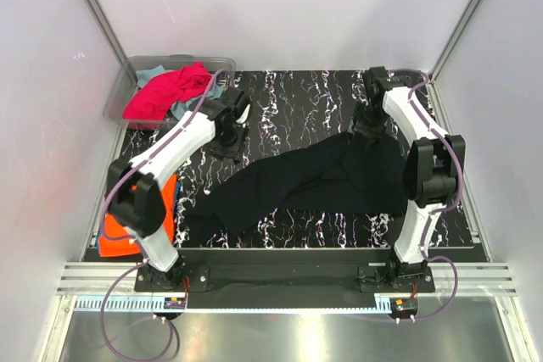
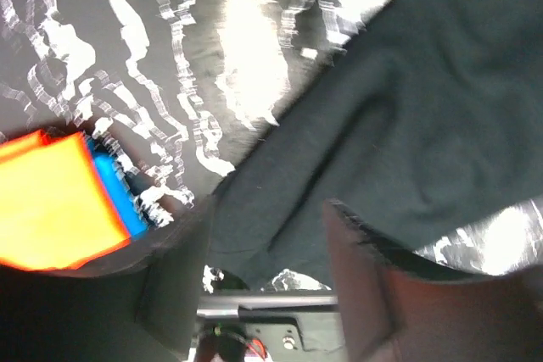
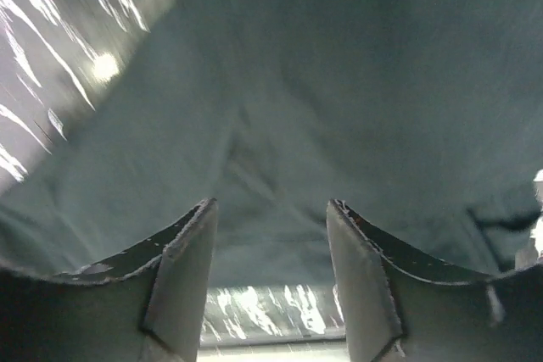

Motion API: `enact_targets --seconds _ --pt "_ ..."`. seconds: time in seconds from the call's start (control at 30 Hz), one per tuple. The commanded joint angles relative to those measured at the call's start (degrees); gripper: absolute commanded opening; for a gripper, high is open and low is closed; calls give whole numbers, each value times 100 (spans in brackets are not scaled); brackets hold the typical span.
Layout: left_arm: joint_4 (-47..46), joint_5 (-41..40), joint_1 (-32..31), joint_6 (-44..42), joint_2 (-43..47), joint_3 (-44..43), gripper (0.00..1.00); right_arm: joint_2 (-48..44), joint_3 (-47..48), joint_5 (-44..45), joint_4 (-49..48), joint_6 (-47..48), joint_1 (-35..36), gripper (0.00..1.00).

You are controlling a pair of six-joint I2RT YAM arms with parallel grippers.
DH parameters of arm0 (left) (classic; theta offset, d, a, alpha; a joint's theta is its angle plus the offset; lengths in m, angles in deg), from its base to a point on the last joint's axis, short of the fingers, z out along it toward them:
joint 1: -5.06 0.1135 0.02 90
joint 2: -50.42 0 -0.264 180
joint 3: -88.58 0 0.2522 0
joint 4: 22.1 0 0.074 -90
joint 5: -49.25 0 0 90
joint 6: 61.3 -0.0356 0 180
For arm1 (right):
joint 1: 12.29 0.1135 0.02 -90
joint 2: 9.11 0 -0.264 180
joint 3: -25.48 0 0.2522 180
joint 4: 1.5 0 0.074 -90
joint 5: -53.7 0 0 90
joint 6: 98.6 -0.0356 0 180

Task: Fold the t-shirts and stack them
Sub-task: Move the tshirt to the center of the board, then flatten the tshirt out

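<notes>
**Item 1.** Black t-shirt (image 1: 322,180), large, unfolded. It is lying rumpled across the middle of the tabletop (image 1: 297,99), running slantwise from the right side toward the near-left. Both wrist views are showing its dark cloth (image 2: 407,125) (image 3: 339,82) below the fingers.

**Item 2.** Orange t-shirt (image 1: 114,239), folded, is resting at the near-left corner of the tabletop. A blue layer (image 2: 114,188) is showing along its edge in the left wrist view; whether it lies under the orange cannot be told.

**Item 3.** Magenta-pink t-shirt (image 1: 165,91) is sitting heaped in the clear bin (image 1: 119,99) at the far-left corner, with a light teal-blue cloth (image 1: 153,74) beside it in the same bin.

**Item 4.** Left gripper (image 1: 227,146) is hovering over the far-left part of the tabletop, beside the black shirt's left end. Its fingers (image 2: 178,277) are standing apart and clamping nothing.

**Item 5.** Right gripper (image 1: 366,137) is hanging over the shirt's far-right end. Its fingers (image 3: 182,277) are standing apart, with cloth beyond them and none pinched between.
</notes>
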Motion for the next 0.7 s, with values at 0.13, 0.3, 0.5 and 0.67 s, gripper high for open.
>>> enact_targets --seconds 0.13,0.3,0.5,0.67 --pt "-981 2004 -211 -435 939 1047 46 -1665 -2191 -566 -315 467 71 58" --pt "-1070 2040 -334 -225 1263 1793 73 -1412 -2573 -591 -492 336 71 16" --pt "-1158 2058 -730 811 2149 2873 68 -1358 -2934 -715 -781 291 54 43" --pt "-1184 2171 -748 1235 2424 3482 64 -1490 -3241 -434 -913 362 45 48"
